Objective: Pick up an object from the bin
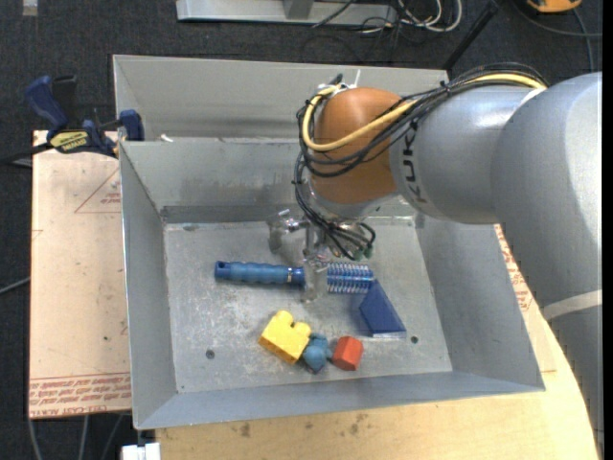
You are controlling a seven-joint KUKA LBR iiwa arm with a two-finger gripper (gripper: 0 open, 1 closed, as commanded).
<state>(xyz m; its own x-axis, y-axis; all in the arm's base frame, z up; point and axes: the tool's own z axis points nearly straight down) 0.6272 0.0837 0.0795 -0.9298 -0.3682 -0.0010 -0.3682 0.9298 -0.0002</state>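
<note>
At the middle of the bin's floor, the gripper (311,274) stands low over the grey metal, its tip at the right-hand end of a blue handle (257,273). Whether the jaws are apart, together or clamped on that handle cannot be told, since the wrist hides them from above.

The blue handle is a slim rod that lies nearly level and runs off from the gripper toward 9 o'clock. Just beside the gripper at 3 o'clock lies a blue ribbed piece (350,278). Whether it is joined to the handle cannot be told, as the gripper covers the place between them.

At 4 o'clock, touching or just below the ribbed piece, lies a dark blue wedge (380,314). Toward 6 o'clock, near the front wall, three small things sit in a row close together: a yellow block (283,335), a small blue lump (314,354) and an orange piece (347,353).

Above the gripper sits the orange cover (354,151), looped with cables. The silver arm (498,151) comes over the rim of the bin (144,257) from 2 o'clock.
</note>
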